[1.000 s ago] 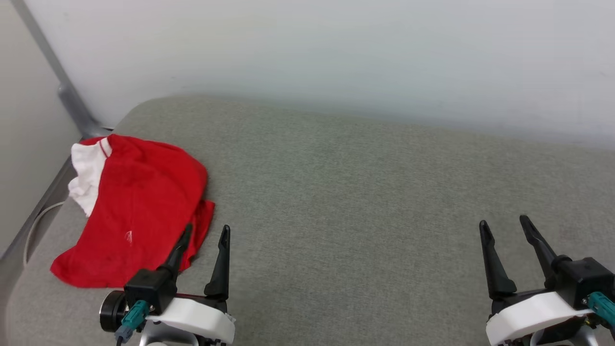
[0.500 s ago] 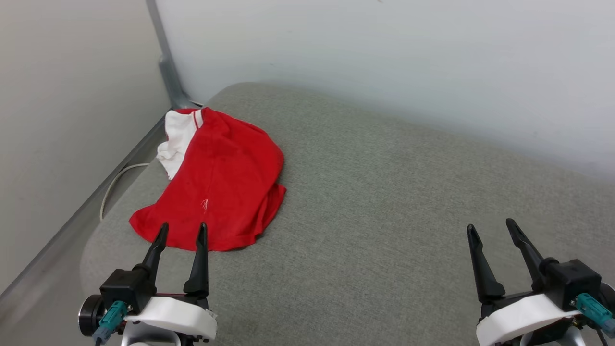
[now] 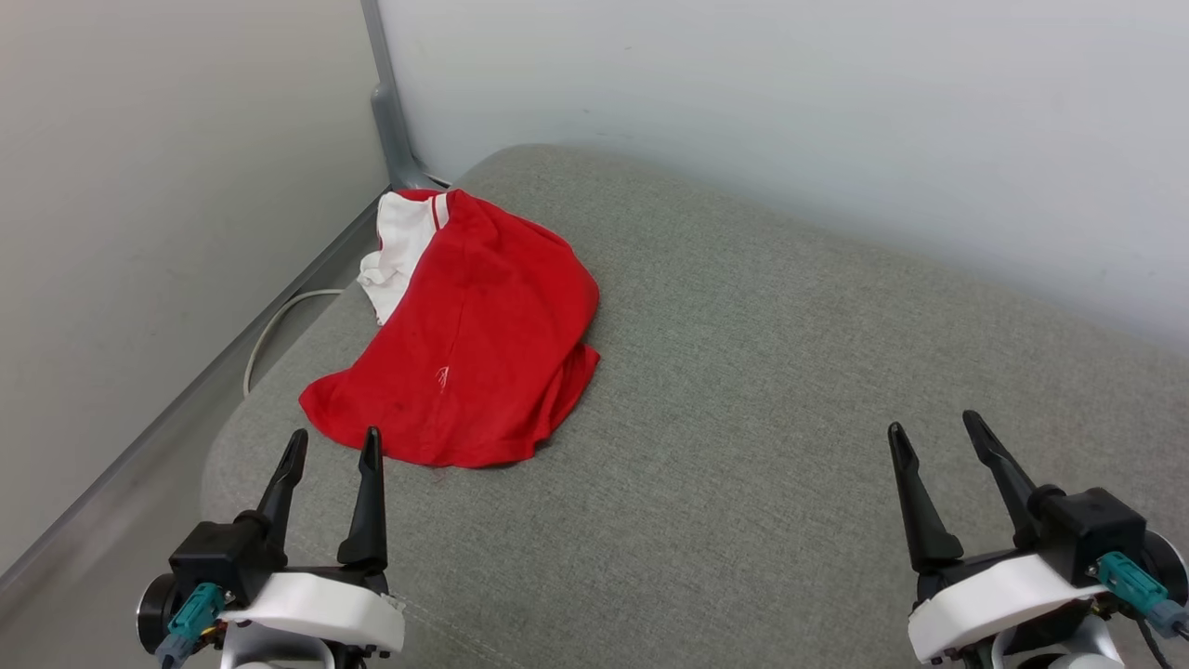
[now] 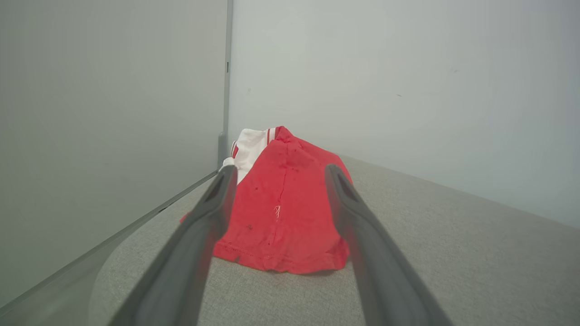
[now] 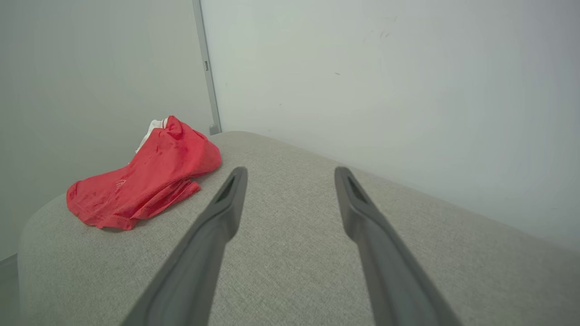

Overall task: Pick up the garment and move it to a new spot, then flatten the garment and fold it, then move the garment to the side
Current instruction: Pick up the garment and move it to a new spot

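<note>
The garment [image 3: 483, 334], a red shirt with a white sleeve at its far end, lies bunched on the left end of a grey cushioned surface [image 3: 790, 372]. In the left wrist view the garment [image 4: 285, 213] sits straight ahead, its hem nearest me. From the right wrist view the garment [image 5: 145, 181] is off to the left. My left gripper [image 3: 333, 444] stands open just short of the hem, holding nothing. Far to the right, my right gripper [image 3: 934, 427] is open and empty over bare cushion.
A pale wall runs behind the cushion and another along its left side, meeting at a grey metal post [image 3: 385, 93]. A white cable [image 3: 279, 321] loops in the gap between the cushion's left edge and the side wall.
The head camera has swung left, so the garment now sits nearer the picture's middle. The left gripper now points at the hem instead of overlapping the garment. Both grippers stay open.
</note>
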### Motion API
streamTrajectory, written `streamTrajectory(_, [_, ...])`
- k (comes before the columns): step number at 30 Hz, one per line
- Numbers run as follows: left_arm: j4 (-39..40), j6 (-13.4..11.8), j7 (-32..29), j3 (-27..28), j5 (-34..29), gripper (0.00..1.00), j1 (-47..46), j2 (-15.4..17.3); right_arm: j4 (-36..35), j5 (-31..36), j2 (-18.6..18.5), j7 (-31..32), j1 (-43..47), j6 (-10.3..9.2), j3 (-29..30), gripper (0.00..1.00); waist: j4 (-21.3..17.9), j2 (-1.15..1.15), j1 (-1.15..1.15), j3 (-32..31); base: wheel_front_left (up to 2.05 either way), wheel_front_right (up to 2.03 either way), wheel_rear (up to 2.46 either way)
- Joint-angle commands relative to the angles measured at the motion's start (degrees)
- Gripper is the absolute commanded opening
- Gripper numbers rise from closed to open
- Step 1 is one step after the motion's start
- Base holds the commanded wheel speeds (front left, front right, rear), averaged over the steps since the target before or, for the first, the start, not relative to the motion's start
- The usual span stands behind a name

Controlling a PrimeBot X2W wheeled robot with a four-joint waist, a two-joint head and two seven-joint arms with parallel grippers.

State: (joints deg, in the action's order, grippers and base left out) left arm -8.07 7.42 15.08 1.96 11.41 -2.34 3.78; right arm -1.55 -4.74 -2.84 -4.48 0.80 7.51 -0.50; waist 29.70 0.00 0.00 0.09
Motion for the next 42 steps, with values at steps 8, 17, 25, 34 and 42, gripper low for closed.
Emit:
streamTrajectory(8, [-1.2,0.11,0.13,0.14,1.19,1.0,-0.45,-0.07,0.61,-0.2,-0.06,-0.65,-0.83,-0.04,0.24,1.0,0.08,0.0,0.0,0.15,0.0,0.0,0.0])
streamTrajectory(17, [-6.45,0.12,0.13,-1.08,4.76,1.0,-6.68,4.16,-1.42,0.78,-0.07,0.73,-1.83,-0.04,0.5,1.0,-1.6,0.0,0.0,3.38,0.0,0.0,0.0])
streamTrajectory(25, [-14.74,0.05,-4.67,-3.33,14.5,1.0,-18.67,11.7,-4.02,3.14,-0.08,2.59,-6.36,-0.04,-0.32,1.0,-6.98,0.0,0.0,11.91,0.0,0.0,0.0])
streamTrajectory(34, [-22.35,0.06,-21.8,-8.92,28.74,1.0,-28.79,22.9,-4.45,4.09,-0.08,1.93,-11.24,-0.04,-0.94,1.0,-13.12,0.0,0.0,19.61,0.0,0.0,0.0])
streamTrajectory(42, [-30.48,0.06,-34.39,-10.63,37.99,1.0,-35.6,30.09,-3.91,3.7,-0.07,0.86,-14.01,-0.04,-1.11,1.0,-17.23,0.0,0.0,24.7,0.0,0.0,0.0])
